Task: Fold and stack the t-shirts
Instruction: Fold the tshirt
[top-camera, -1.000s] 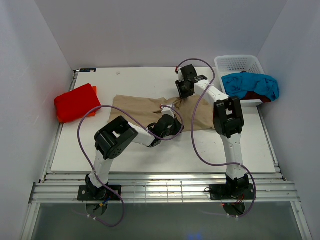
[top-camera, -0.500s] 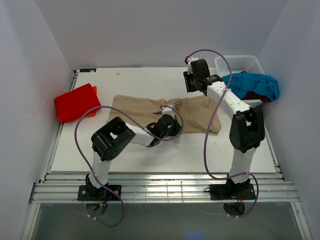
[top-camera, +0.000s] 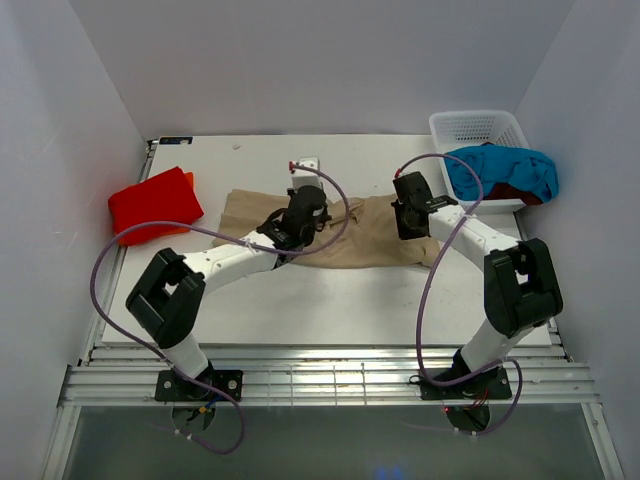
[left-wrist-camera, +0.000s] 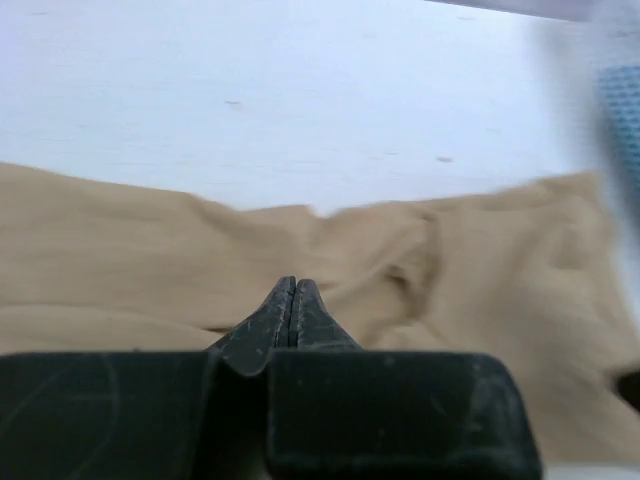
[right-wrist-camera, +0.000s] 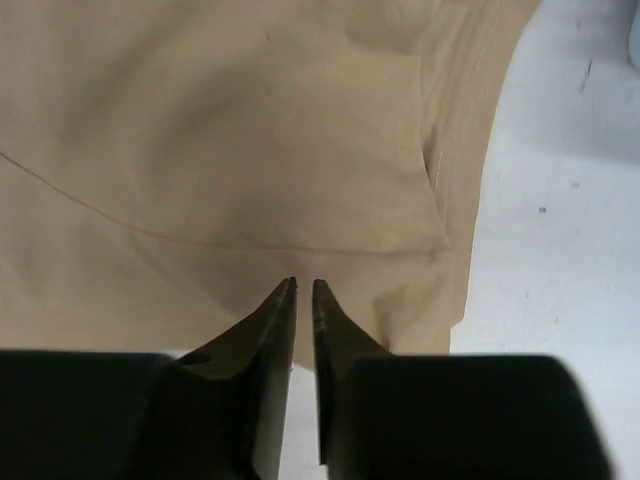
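The tan t-shirt (top-camera: 345, 240) lies spread flat and creased across the middle of the table. My left gripper (top-camera: 310, 220) hovers over its middle with jaws shut and nothing in them; it also shows in the left wrist view (left-wrist-camera: 293, 285) above the tan cloth (left-wrist-camera: 480, 260). My right gripper (top-camera: 408, 222) is over the shirt's right part. In the right wrist view (right-wrist-camera: 304, 285) its jaws stand a hair apart, empty, over the shirt's near edge (right-wrist-camera: 250, 160). The bright red shirt (top-camera: 152, 203) lies folded at far left. The turquoise shirt (top-camera: 500, 170) and the dark red shirt (top-camera: 515, 193) hang from the basket.
A white plastic basket (top-camera: 478, 127) stands at the back right corner of the table. White walls close in on the left, back and right. Purple cables loop from both arms over the white tabletop (top-camera: 330, 305).
My left gripper has moved from the shirt's near edge back over its middle, the arm stretching out. My right gripper swung up toward the basket, then came down over the shirt's right part.
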